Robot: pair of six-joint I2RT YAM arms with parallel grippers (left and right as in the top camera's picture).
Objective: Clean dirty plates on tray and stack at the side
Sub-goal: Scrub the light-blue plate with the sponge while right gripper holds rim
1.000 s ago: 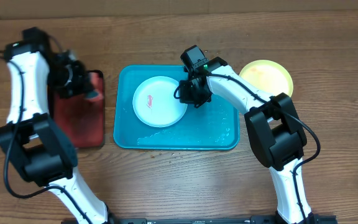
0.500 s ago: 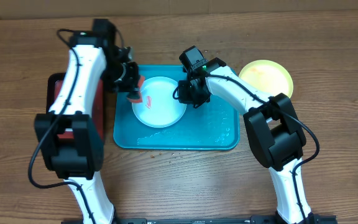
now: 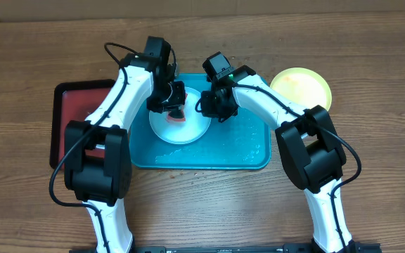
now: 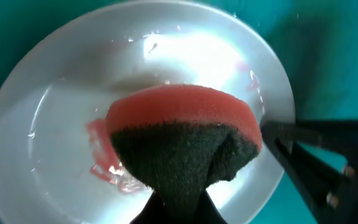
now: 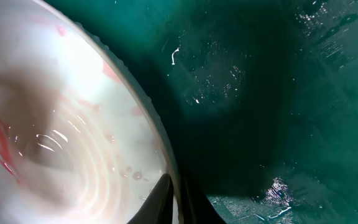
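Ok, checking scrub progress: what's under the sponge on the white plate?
The sponge sits over the wet white plate; a red smear shows past its left edge. Whether more smear lies directly beneath is covered.

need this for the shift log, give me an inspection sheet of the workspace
surface: wooden table, bare around the trays.
job's things: teal tray wet; white plate on it, with a red smear; yellow-green plate on the table right of the tray; third plate not seen.
clutter: red tray at the left.
grippers: left gripper shut on a sponge over the white plate; right gripper pinching that plate's rim.
cables: black cables loop along both arms.
surroundings: nothing seen.
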